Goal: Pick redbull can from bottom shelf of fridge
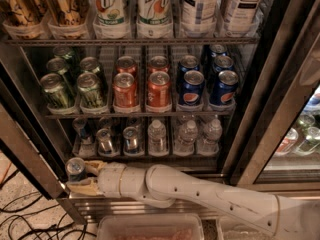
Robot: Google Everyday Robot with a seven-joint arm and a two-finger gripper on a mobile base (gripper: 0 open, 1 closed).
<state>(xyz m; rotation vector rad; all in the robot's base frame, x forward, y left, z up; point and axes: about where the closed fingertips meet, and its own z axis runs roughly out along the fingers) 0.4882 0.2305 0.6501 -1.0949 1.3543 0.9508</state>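
My gripper (76, 179) is low at the left, in front of the fridge's (280, 99) bottom edge, at the end of my white arm that reaches in from the lower right. It is shut on the redbull can (75, 168), a slim can with a silver top, held upright between a tan finger (93, 166) above and one below. The can is outside, in front of the bottom shelf (150, 156). Several more slim cans (131, 138) stand on that shelf.
Small water bottles (186, 136) fill the bottom shelf's right lanes. The rack above holds green, red (158, 90) and blue Pepsi cans (223, 87). The steel door frame (25, 159) slants at the left. Cables (30, 219) lie on the floor. A white bin (150, 226) sits below my arm.
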